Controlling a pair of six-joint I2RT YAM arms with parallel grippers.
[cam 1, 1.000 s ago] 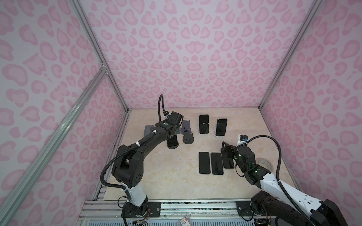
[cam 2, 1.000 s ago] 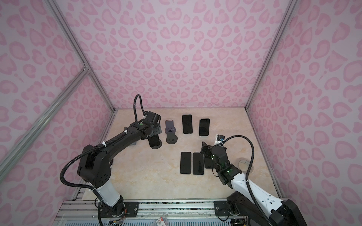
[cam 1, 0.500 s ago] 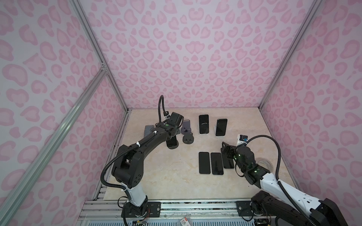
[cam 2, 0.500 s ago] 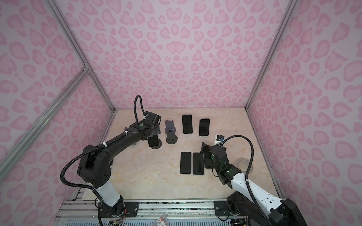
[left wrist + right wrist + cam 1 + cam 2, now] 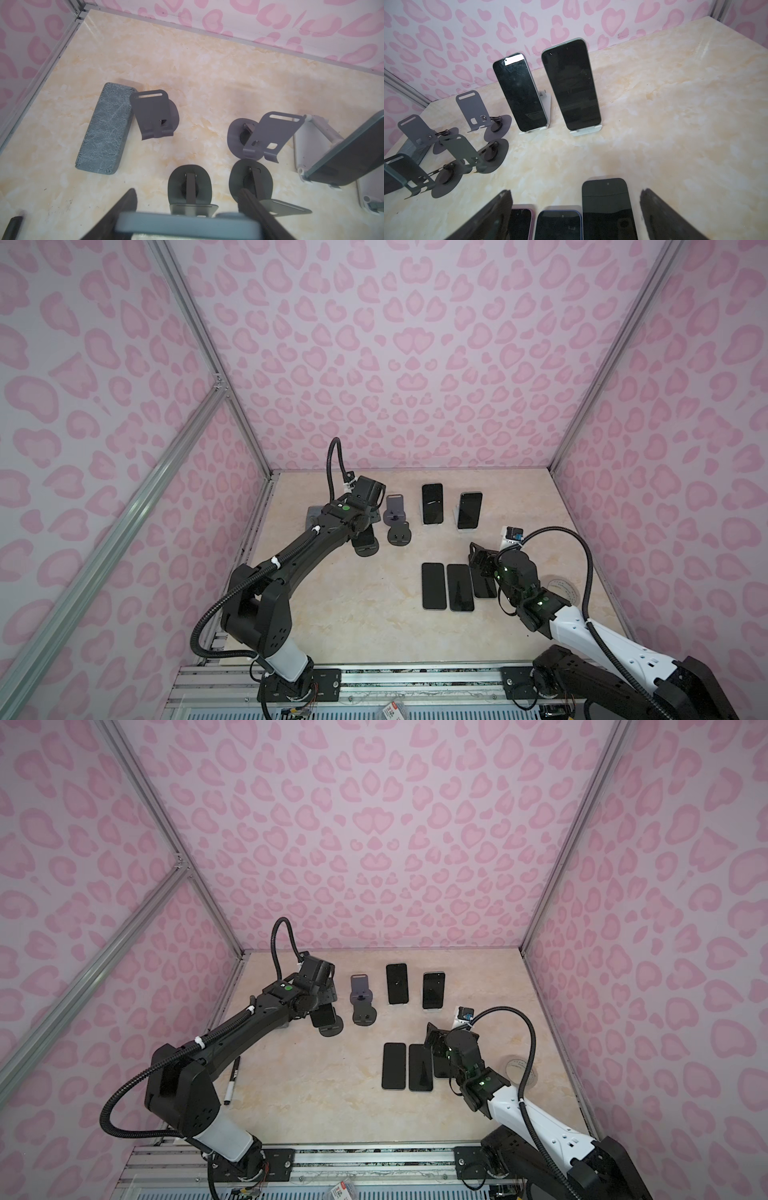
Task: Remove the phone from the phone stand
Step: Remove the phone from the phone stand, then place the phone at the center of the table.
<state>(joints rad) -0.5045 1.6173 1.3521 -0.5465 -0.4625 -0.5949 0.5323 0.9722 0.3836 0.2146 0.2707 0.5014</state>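
The phone (image 5: 187, 223), grey-blue at its edge, is held just off a dark phone stand (image 5: 190, 185) at the back left of the table. My left gripper (image 5: 187, 199) is shut on it, one finger against each long side. In both top views the left gripper (image 5: 362, 526) covers most of the phone (image 5: 324, 1016), and the stand's round base (image 5: 365, 551) shows below it. My right gripper (image 5: 576, 192) hangs open above three phones lying flat (image 5: 460, 587), holding nothing.
Two more phones (image 5: 432, 504) (image 5: 469, 510) lean on white stands at the back. Three other empty stands (image 5: 154, 114) (image 5: 268, 135) (image 5: 250, 178) and a grey block (image 5: 106, 128) crowd the held phone. A pen (image 5: 230, 1079) lies front left, a clear tape roll (image 5: 559, 589) right.
My left gripper has closed in onto the sides of the phone and lifted it just off the dark stand. My right arm has not visibly moved.
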